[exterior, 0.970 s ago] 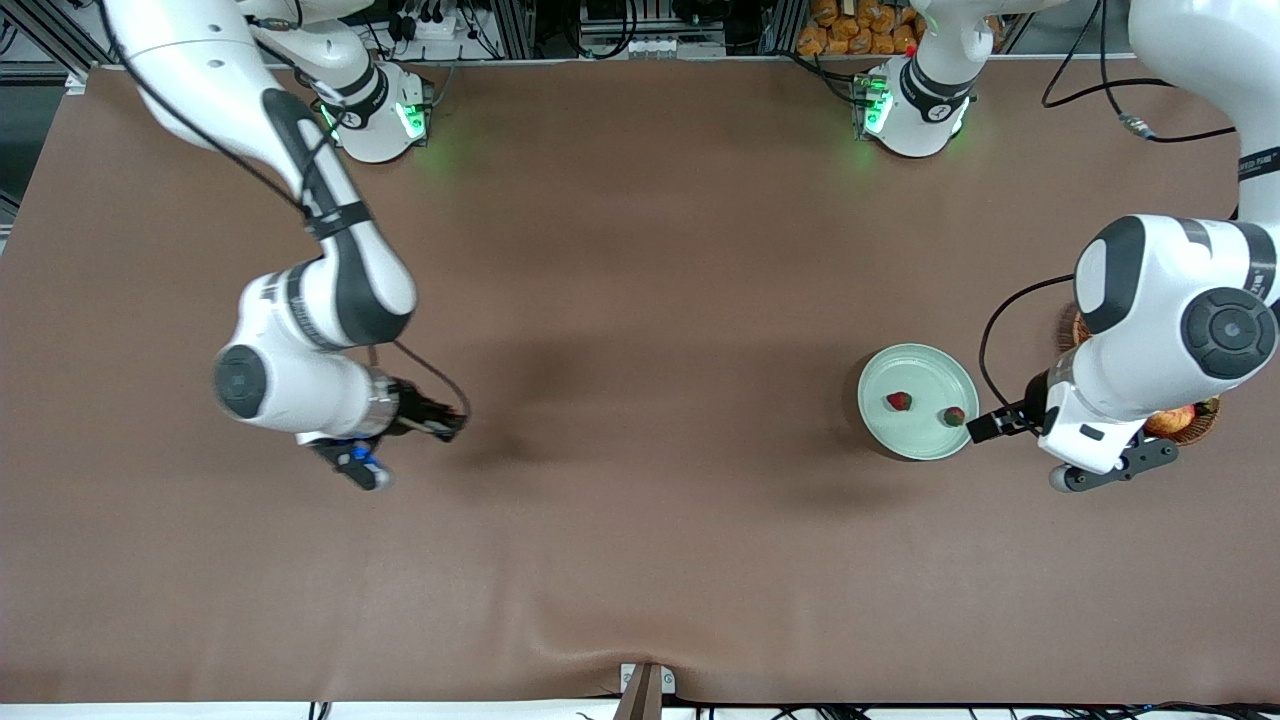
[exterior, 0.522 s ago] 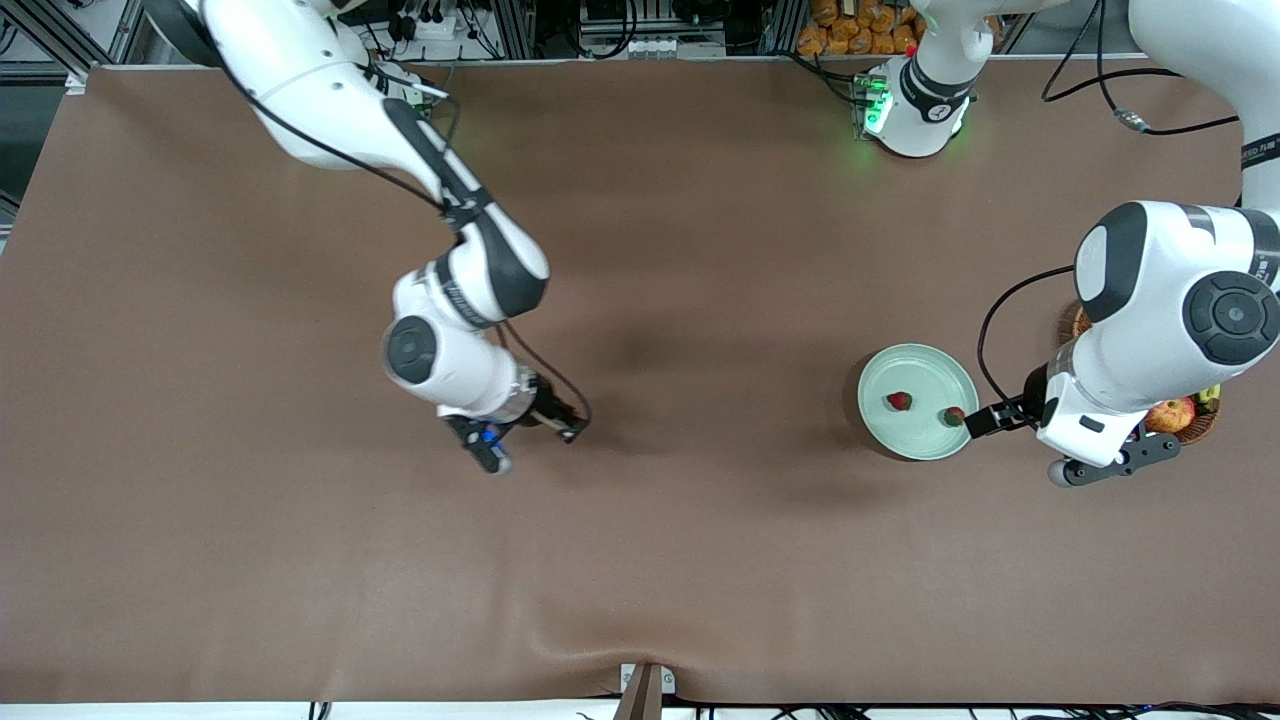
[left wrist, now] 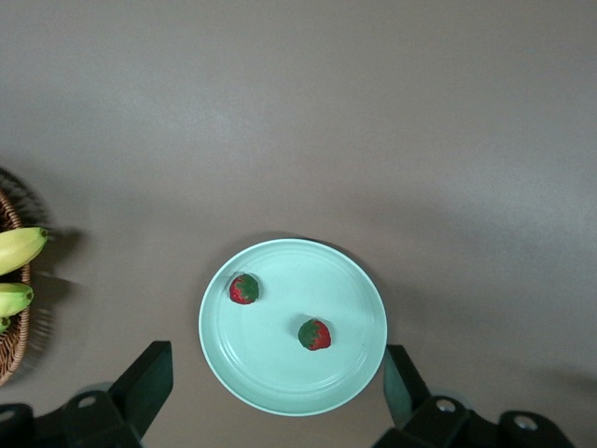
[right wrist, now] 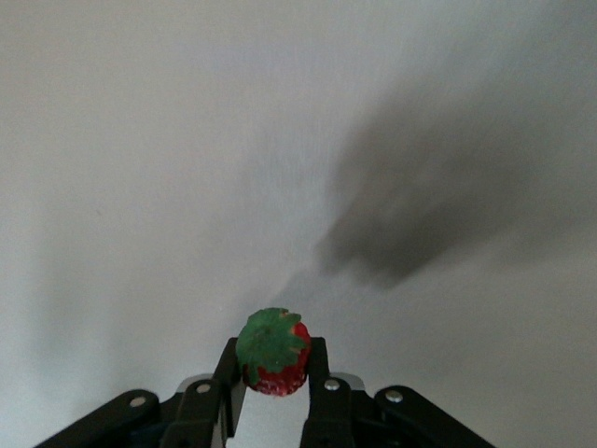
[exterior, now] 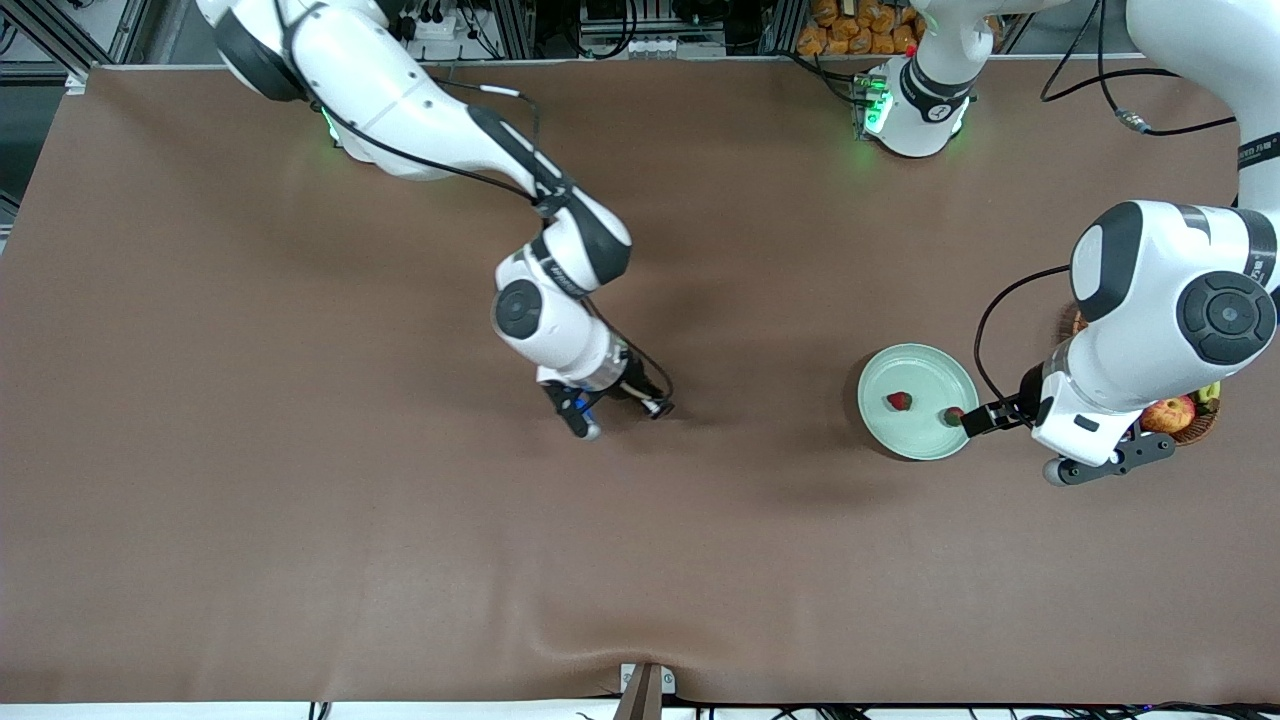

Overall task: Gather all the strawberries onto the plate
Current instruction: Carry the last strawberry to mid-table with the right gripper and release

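The pale green plate [exterior: 918,375] [left wrist: 280,373] lies toward the left arm's end of the table with two strawberries [exterior: 899,401] [exterior: 953,415] on it; the left wrist view shows them too [left wrist: 244,289] [left wrist: 314,334]. A third strawberry [right wrist: 273,353] with a green cap is pinched between the fingers of my right gripper [right wrist: 273,369] [exterior: 580,415], which is shut on it, over bare table near the middle. My left gripper [left wrist: 277,383] [exterior: 1100,462] hangs open and holds nothing, high above the plate's edge nearest the basket.
A brown wicker basket [exterior: 1200,425] [left wrist: 11,317] with an apple [exterior: 1170,413] and bananas [left wrist: 19,247] stands beside the plate at the left arm's end. Brown cloth covers the table.
My right arm has swept from its own end of the table to the middle, toward the plate, carrying the strawberry. The left arm has barely moved.
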Available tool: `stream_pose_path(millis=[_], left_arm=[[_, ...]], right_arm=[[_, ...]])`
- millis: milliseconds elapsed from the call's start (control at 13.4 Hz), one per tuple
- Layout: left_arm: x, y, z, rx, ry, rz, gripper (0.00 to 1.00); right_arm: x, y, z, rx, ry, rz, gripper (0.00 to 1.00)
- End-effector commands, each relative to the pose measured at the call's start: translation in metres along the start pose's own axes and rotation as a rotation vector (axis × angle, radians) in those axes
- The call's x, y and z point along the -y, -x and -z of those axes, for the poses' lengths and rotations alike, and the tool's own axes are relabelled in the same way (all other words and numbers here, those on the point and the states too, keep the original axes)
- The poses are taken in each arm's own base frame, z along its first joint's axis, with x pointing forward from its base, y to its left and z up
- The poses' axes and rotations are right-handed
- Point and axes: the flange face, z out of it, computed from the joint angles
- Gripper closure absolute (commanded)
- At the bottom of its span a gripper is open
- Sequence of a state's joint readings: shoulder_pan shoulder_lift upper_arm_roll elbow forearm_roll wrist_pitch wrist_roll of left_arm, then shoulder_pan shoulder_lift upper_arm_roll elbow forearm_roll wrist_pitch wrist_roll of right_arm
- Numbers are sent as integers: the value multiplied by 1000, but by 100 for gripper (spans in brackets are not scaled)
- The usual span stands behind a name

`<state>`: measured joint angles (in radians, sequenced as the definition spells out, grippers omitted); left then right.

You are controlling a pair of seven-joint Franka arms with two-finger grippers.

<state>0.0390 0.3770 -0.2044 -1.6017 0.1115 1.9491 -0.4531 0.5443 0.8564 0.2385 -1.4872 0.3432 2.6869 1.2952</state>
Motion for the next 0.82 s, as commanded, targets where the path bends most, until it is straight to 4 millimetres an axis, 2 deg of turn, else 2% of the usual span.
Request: stream_pose_path(millis=[0,75,149,224,373,448,672,746], left_arm=[[-5,7,-3,25,3,-16,0],[-6,7,-3,26,3,-16,0],[-10,9,-3,27,5,-14,0],[-16,11,-2,25,10,-18,0],[-22,13,-6,31,8,-26,0],[-31,16,-15,45,6,-38,0],[-36,18,-17,48,5,-46,0],[-42,21,-16,48,6,-54,0]], right_arm=[[2,10,-26,9,-35,-18,100],[-2,13,-33,10,-29,-15,94],[-3,17,-34,11,-33,-10,63],[-3,19,-35,12,-32,-12,1],[1,27,-28,12,-36,-18,0],[7,25,-20,9,-47,-17,0],[22,16,8,1,-71,-17,0],[28,3,23,-6,-61,-16,0]])
